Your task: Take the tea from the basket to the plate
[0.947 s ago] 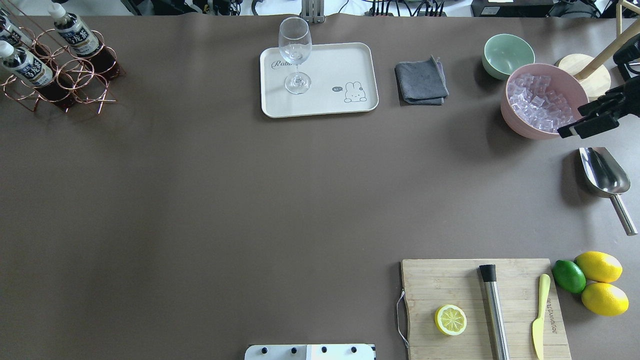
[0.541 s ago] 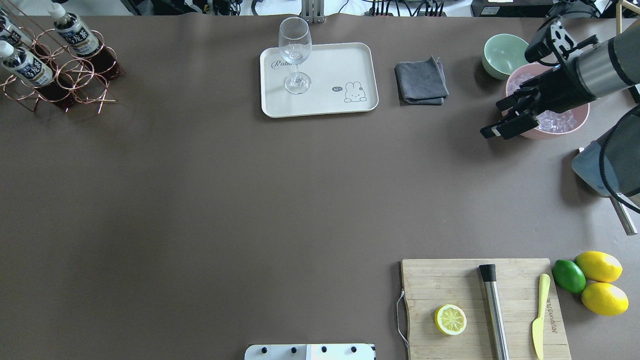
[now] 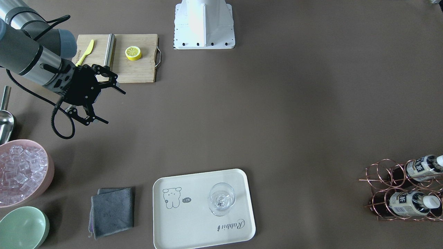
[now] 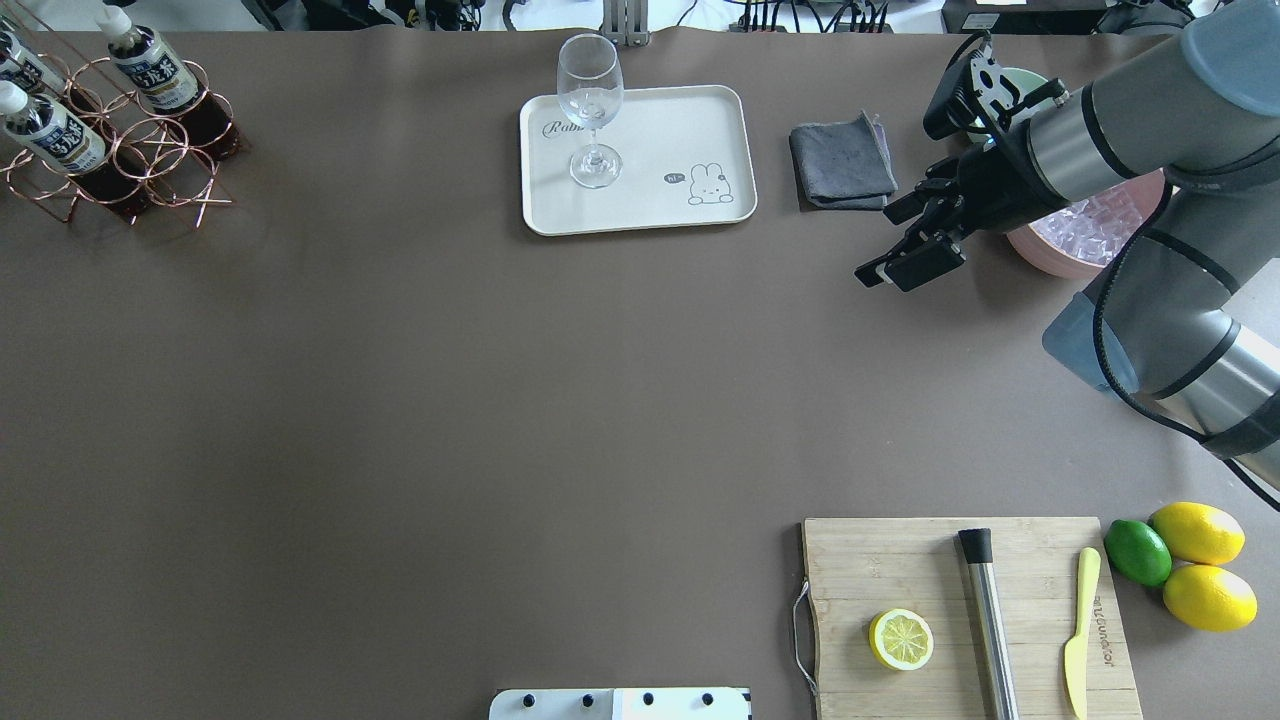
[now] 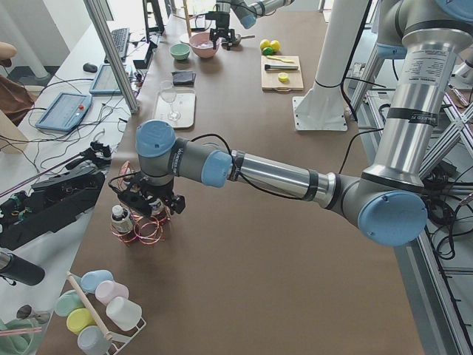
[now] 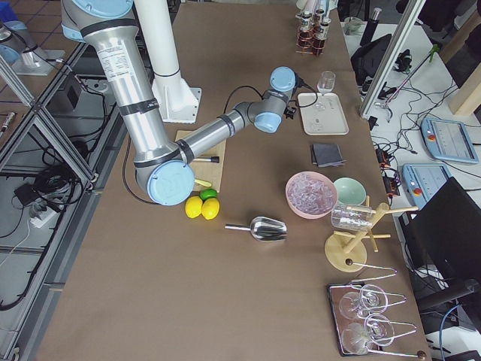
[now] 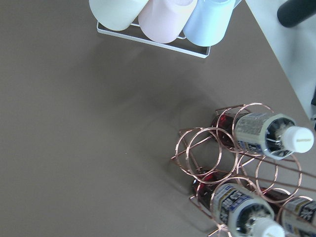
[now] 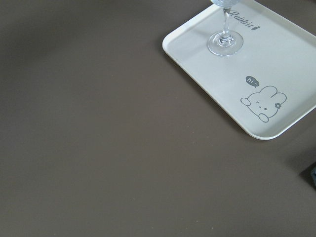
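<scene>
Three tea bottles stand in the basket (image 4: 150, 152) at the table's far left corner; the nearest ones are a bottle (image 4: 152, 68) and another bottle (image 4: 48, 130). The left wrist view looks down on the basket (image 7: 203, 148) and a white-capped tea bottle (image 7: 269, 136). My left gripper (image 5: 148, 203) hovers just over the basket; only the exterior left view shows it, and it is open. The plate (image 4: 690, 130) holds a wine glass (image 4: 590, 105). My right gripper (image 4: 878, 246) is open and empty, right of the plate near the grey cloth.
A grey cloth (image 4: 842, 165), a pink bowl of ice (image 4: 1085, 238) and a mint bowl (image 3: 22, 228) lie right of the plate. A cutting board (image 4: 900, 570) with a lemon half, a muddler and a knife sits near, beside lemons (image 4: 1200, 560). Cups (image 7: 163, 19) stand by the basket.
My right arm has swung in from the table's right edge, past the pink bowl towards the grey cloth, gripper still open. The basket, bottles and plate have not moved.
</scene>
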### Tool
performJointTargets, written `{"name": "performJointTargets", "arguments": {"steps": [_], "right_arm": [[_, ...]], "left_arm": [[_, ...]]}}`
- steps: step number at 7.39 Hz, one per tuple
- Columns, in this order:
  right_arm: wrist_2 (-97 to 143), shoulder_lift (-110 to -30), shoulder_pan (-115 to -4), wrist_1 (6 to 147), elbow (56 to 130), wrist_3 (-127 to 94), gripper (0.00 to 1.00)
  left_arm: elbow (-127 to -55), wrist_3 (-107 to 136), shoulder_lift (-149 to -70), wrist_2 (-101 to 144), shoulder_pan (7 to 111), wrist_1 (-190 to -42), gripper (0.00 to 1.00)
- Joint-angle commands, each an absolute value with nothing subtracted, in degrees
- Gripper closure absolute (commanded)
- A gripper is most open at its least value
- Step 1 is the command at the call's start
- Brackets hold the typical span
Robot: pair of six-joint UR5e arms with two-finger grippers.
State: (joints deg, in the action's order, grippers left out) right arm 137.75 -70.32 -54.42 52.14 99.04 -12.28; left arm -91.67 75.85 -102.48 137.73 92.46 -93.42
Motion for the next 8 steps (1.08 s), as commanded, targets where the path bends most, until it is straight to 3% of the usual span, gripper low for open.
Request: {"name": "performJointTargets", "arguments": {"steps": [1, 3, 4, 8], "right_arm": [[134.9, -68.3, -53.8, 47.8, 97.0, -12.3, 0.00], [132.7, -66.3, -53.5, 34.3, 90.3, -12.4, 0.00], [132.6, -65.8, -53.1, 31.8, 90.1, -12.3, 0.00], [132.2, -65.6, -52.2, 15.7, 90.3, -13.1, 0.00]], "left_arm": [[-88.7, 89.4, -108.5, 137.8, 92.4, -93.5, 0.02], [-83.3, 96.0, -113.2, 137.6, 91.8, -96.5, 0.02], [-79.1, 102.3, -114.5, 137.5, 90.3, -103.1, 0.02], [-76.4, 108.2, -118.3, 135.5, 86.6, -104.7, 0.02]]}}
